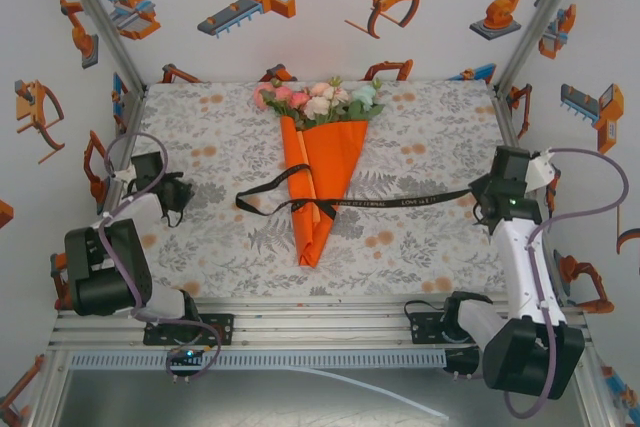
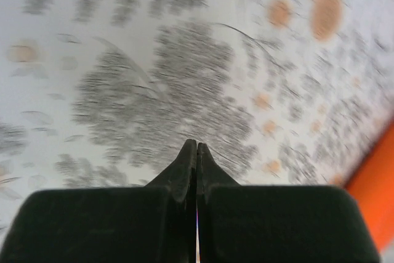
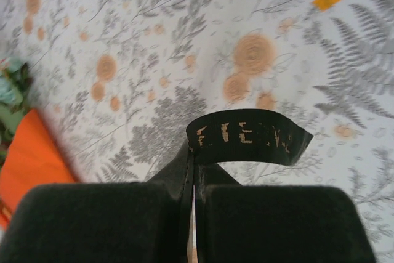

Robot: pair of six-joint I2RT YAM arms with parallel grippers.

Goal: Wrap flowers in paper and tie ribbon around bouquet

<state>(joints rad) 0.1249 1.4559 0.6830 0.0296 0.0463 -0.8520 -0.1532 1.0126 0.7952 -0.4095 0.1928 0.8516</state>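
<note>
Lying in the middle of the table (image 1: pixel 430 247), the bouquet (image 1: pixel 320 137) has its flowers (image 1: pixel 318 97) toward the far edge and the tip of its orange paper (image 1: pixel 330 177) toward the near edge, and the black ribbon (image 1: pixel 400 200) crosses the paper with a knot on it. The right gripper (image 3: pixel 192 151) is closed and pinches the right end of the ribbon, at the right side of the table. The left gripper (image 2: pixel 196 147) is closed too with nothing in it, low over the table left of the bouquet, apart from the loose left end of the ribbon
</note>
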